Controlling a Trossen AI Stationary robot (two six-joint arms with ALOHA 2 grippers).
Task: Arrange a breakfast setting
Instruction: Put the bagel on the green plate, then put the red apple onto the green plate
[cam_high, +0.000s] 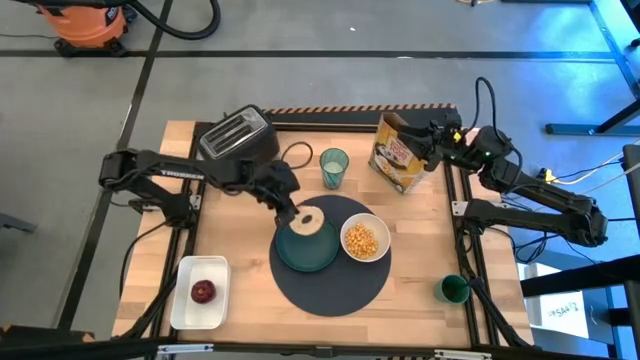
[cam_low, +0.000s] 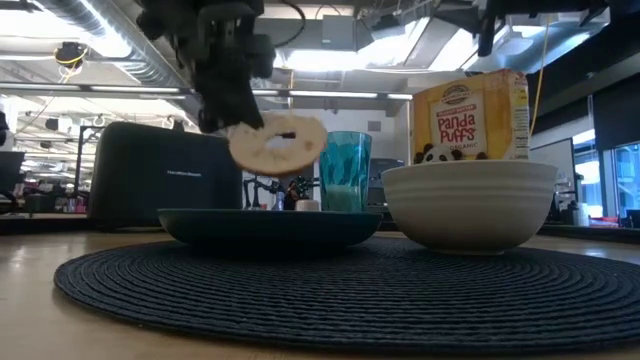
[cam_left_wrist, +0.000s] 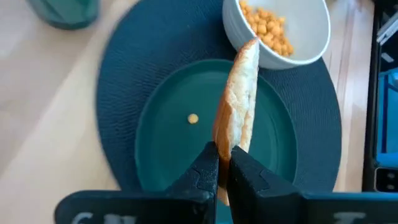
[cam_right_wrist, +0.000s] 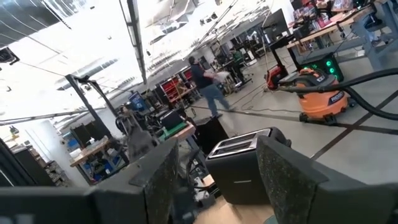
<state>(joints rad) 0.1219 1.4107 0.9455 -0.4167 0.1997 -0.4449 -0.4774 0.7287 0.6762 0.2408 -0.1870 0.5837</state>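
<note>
My left gripper (cam_high: 292, 208) is shut on a bagel half (cam_high: 311, 221), held above the teal plate (cam_high: 300, 255). The plate rests on the round dark-blue mat (cam_high: 330, 285), next to the white bowl (cam_high: 381, 250) of yellow cereal (cam_high: 361, 240). One loose cereal piece (cam_left_wrist: 193, 118) lies on the plate. The red fruit (cam_high: 203, 291) lies in the white tray (cam_high: 186, 305) at the near left. The small dark-green mug (cam_high: 452, 290) stands at the near right. My right gripper (cam_right_wrist: 214, 177) is open and empty, at the far right by the cereal box (cam_high: 398, 152). No teal utensil shows. My left gripper pinches the bagel half by its rim (cam_left_wrist: 225, 152) between its two fingers, one on each flat face. The fingers (cam_low: 228, 105) slant down from the table's left. The bagel (cam_low: 280, 145) sticks out beyond them, tilted and lifted clear of the plate (cam_low: 270, 225).
A black toaster (cam_high: 237, 135) stands at the far left. A teal cup (cam_high: 334, 167) stands behind the mat. The cereal box stands upright at the far right. Bare wood lies left of the mat and along the near edge.
</note>
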